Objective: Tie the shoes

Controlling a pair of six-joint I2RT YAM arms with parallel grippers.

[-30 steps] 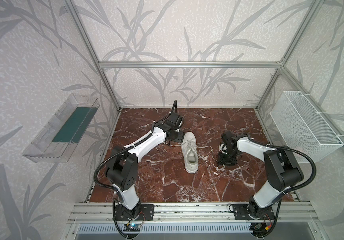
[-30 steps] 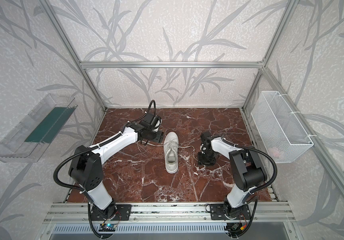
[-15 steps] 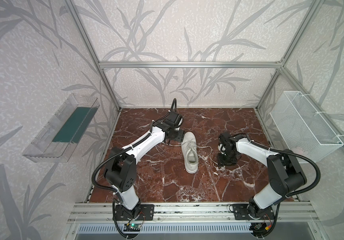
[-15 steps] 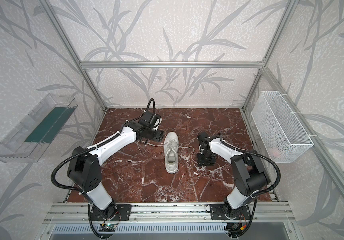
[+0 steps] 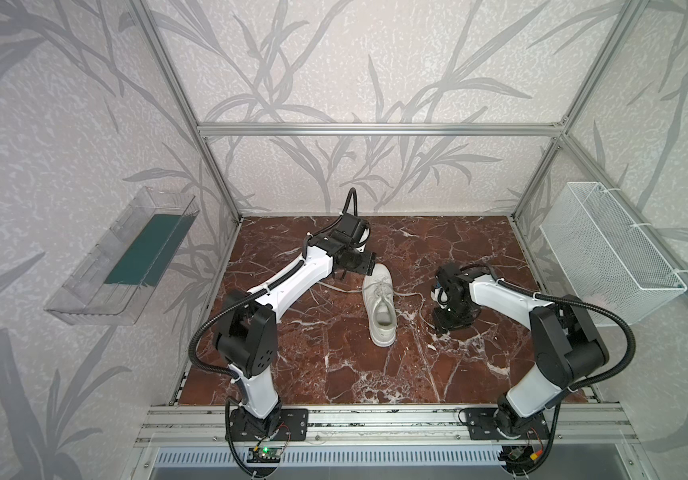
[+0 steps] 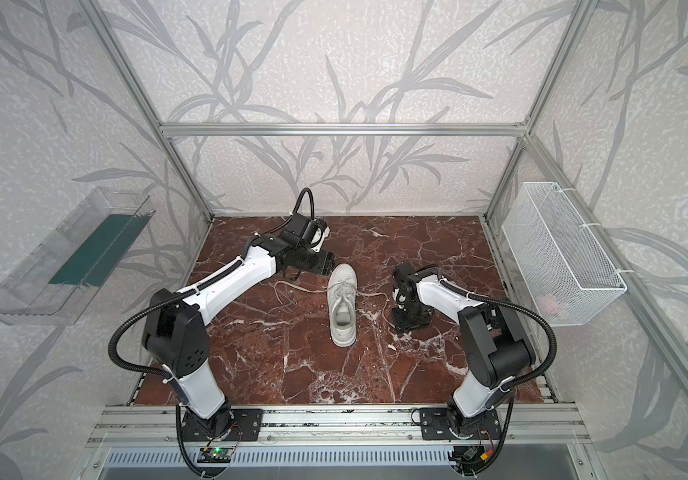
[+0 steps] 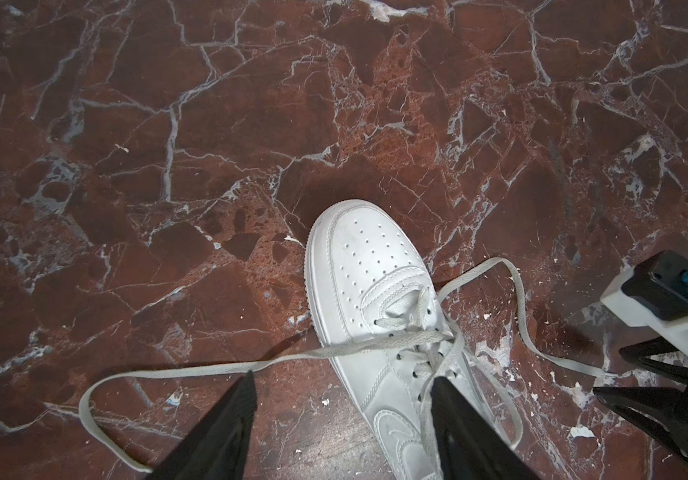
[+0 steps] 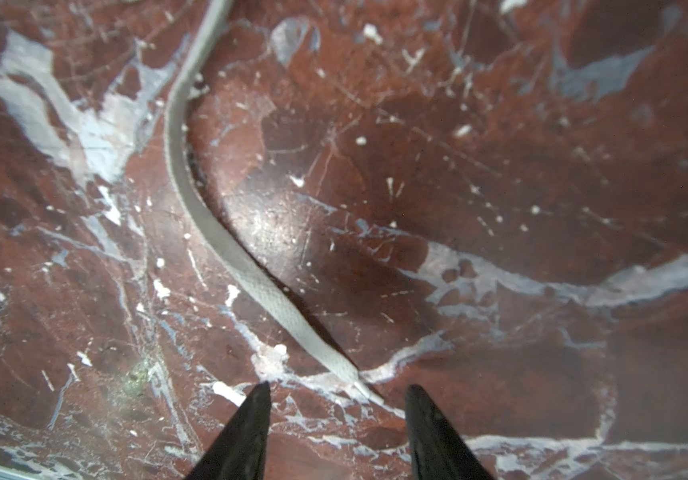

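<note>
Marble, dark red with white veins, makes the tabletop [image 5: 334, 361]. On the wall at nine o'clock hangs a clear plastic tray [image 5: 122, 266]. Next comes the left gripper [image 7: 344, 377], poised near the toe end of the white sneaker [image 5: 380, 303] at about eleven o'clock. Its fingers are spread apart and hold nothing. One fingertip is close by the left lace [image 7: 192, 370], the other over the shoe's side. That lace trails loose toward nine o'clock and loops back. The sneaker stands upright mid-table, toe to twelve, heel to six, untied. The right lace [image 8: 226, 249] runs off toward three o'clock, then bends toward five. Its tip lies on the marble just ahead of the right gripper [image 8: 338, 388], whose fingers are parted and empty, low at the shoe's three o'clock. A white wire basket [image 5: 608, 253] hangs on the wall at three o'clock.
</note>
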